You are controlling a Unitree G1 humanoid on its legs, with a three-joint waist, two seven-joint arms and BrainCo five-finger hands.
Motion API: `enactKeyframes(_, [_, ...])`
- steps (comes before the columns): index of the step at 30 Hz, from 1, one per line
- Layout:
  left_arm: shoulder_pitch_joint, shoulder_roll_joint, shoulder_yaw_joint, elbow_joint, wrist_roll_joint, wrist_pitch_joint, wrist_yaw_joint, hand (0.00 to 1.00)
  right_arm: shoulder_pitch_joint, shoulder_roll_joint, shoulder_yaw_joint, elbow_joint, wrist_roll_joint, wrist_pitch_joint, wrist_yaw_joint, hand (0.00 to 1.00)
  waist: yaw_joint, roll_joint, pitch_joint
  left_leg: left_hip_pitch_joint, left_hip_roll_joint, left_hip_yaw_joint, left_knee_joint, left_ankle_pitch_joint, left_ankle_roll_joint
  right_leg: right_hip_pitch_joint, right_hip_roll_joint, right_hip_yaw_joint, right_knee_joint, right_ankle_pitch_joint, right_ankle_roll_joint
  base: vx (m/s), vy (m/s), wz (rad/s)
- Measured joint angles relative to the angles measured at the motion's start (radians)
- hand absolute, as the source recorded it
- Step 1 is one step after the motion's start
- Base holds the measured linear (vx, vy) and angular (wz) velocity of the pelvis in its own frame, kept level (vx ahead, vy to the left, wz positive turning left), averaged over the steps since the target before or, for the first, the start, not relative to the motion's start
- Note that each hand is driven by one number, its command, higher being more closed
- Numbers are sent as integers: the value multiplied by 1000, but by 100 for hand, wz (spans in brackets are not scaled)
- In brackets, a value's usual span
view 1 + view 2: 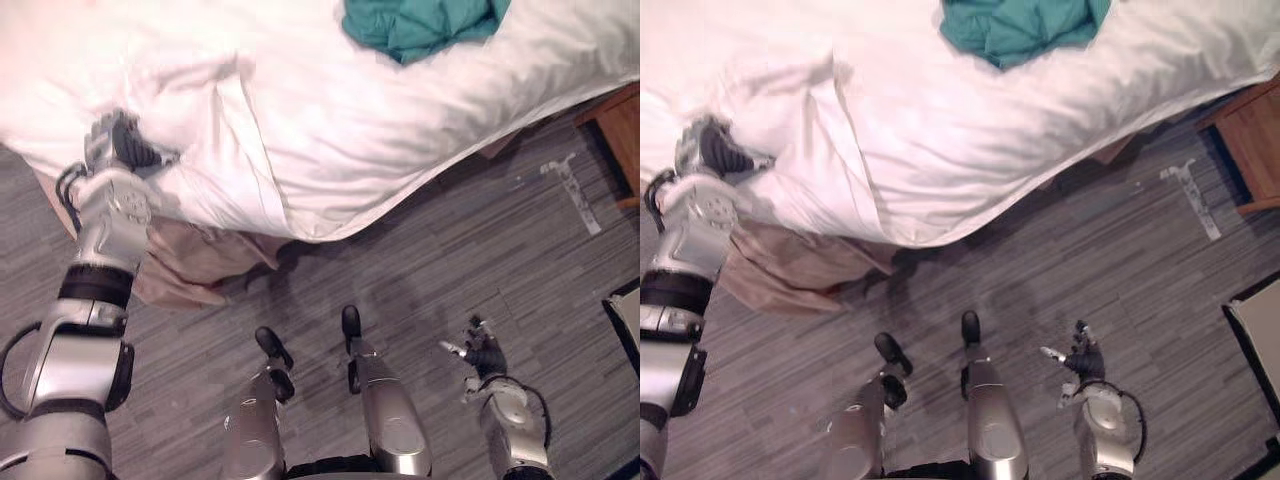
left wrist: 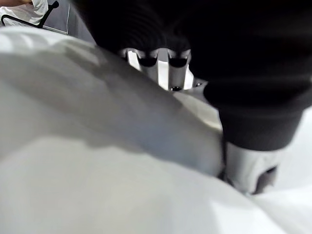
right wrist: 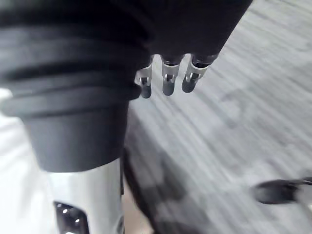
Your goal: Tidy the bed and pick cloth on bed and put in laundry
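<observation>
Left hand (image 1: 118,143) resting on white duvet (image 1: 330,130) edge, grip impossible to tell. Right hand (image 1: 483,352) hanging over floor (image 1: 450,250), fingers apart. Teal cloth (image 1: 420,25) lying on duvet.

I am finding no text, label, brand, number or sign that I can read in any of these views. The pale strip of tape (image 1: 572,192) on the floor is showing no lettering I can make out.

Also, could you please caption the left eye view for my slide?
Left hand on the white duvet near its edge, teal cloth lying farther up it, right hand open over the floor.
</observation>
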Motion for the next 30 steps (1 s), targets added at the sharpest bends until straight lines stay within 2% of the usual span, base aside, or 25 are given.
enactKeyframes(2, [129, -98, 46, 7, -78, 0, 35, 0, -63, -48, 44, -14, -60, 21, 21, 0, 28, 11, -67, 17, -8, -24, -6, -2, -2, 40, -1, -14, -26, -2, -2, 106, 8, 26])
enactKeyframes(5, [208, -214, 120, 78, -157, -3, 65, 0, -194, -88, 159, -20, -119, 34, 77, 0, 39, 29, -108, 66, -17, -58, -10, -14, -5, 110, -5, -40, -47, -12, -2, 53, 12, 21])
enactKeyframes(8, [248, -302, 209, 220, -215, -1, 86, 0, -287, -111, 213, -23, -123, 54, 139, 0, 50, 57, -144, 78, -34, -117, -39, -8, -6, 151, -17, -113, -48, -35, 0, 34, 1, 51])
enactKeyframes(9, [269, -308, 225, 248, -224, 1, 87, 0, -300, -117, 225, -23, -123, 58, 146, 100, 53, 60, -146, 79, -39, -128, -50, -4, -6, 158, -18, -123, -48, -39, 0, 28, -8, 70])
enactKeyframes(12, [409, -334, 324, 364, -319, 47, 105, 0, -395, -140, 308, 2, -122, 93, 203, 100, 92, 65, -151, 96, -53, -180, -96, 30, -7, 172, -27, -184, -28, -66, -3, 77, -19, 63])
enactKeyframes(14, [490, -358, 357, 421, -394, 96, 95, 0, -515, -134, 407, 69, -122, 139, 251, 100, 144, 67, -151, 84, -58, -218, -90, 37, -8, 182, -31, -224, -21, -76, -6, 31, -32, 48])
enactKeyframes(15, [497, -362, 360, 424, -399, 100, 93, 0, -526, -131, 416, 75, -122, 143, 255, 100, 149, 68, -150, 82, -59, -220, -88, 37, -8, 184, -31, -229, -21, -76, -6, 10, -17, 58])
enactKeyframes(17, [549, -394, 359, 450, -419, 116, 61, 0, -643, -85, 500, 126, -115, 183, 288, 100, 194, 72, -148, 65, -70, -264, -87, 44, -7, 188, -40, -278, -1, -95, -11, -12, 3, 62])
enactKeyframes(19, [558, -410, 356, 450, -415, 115, 31, 0, -731, -50, 544, 170, -110, 210, 301, 100, 204, 77, -138, 36, -80, -289, -87, 55, -2, 158, -54, -304, 40, -120, -10, -65, 23, 51])
enactKeyframes(21, [550, -424, 343, 447, -374, 92, -6, 0, -828, -34, 591, 213, -110, 231, 303, 100, 213, 95, -113, -5, -85, -298, -91, 69, 2, 104, -69, -320, 88, -135, -11, -89, 40, 36])
enactKeyframes(22, [542, -424, 314, 438, -343, 64, -26, 0, -882, -34, 613, 233, -110, 237, 302, 100, 216, 111, -85, -28, -87, -297, -98, 84, 9, 73, -76, -327, 114, -140, -10, -121, 58, 25])
enactKeyframes(23, [534, -423, 286, 427, -320, 12, -39, 0, -925, -34, 627, 251, -100, 241, 301, 100, 218, 123, -63, -52, -91, -296, -118, 108, 13, 32, -85, -332, 141, -143, -11, -144, 72, 28])
enactKeyframes(24, [525, -419, 257, 416, -308, -22, -42, 0, -938, -36, 630, 253, -97, 249, 299, 100, 222, 132, -58, -76, -95, -296, -132, 125, 15, -2, -93, -336, 158, -145, -11, -91, 48, 24])
enactKeyframes(25, [512, -415, 218, 405, -308, -59, -51, 0, -949, -43, 635, 254, -79, 254, 298, 100, 226, 141, -54, -97, -100, -296, -148, 140, 19, -35, -101, -340, 177, -148, -10, -62, 56, 23])
enactKeyframes(26, [485, -413, 147, 381, -309, -119, -56, 0, -963, -48, 636, 254, -59, 274, 292, 100, 233, 156, -46, -130, -109, -298, -162, 161, 25, -85, -115, -342, 210, -153, -10, -42, 53, 18])
enactKeyframes(27, [471, -413, 117, 368, -310, -138, -56, 0, -970, -49, 636, 255, -51, 283, 287, 100, 235, 162, -43, -145, -113, -299, -162, 166, 27, -105, -122, -342, 224, -156, -9, -39, 64, 21])
enactKeyframes(28, [426, -413, 33, 331, -312, -177, -57, 0, -981, -54, 636, 259, -33, 304, 279, 100, 240, 180, -34, -177, -125, -300, -161, 182, 33, -150, -141, -343, 261, -165, -7, -35, 54, 18])
enactKeyframes(30, [375, -414, -70, 278, -323, -215, -57, 0, -998, -56, 636, 270, -27, 332, 277, 100, 245, 202, -23, -215, -142, -302, -158, 190, 41, -205, -167, -341, 309, -178, -4, -46, 56, 18])
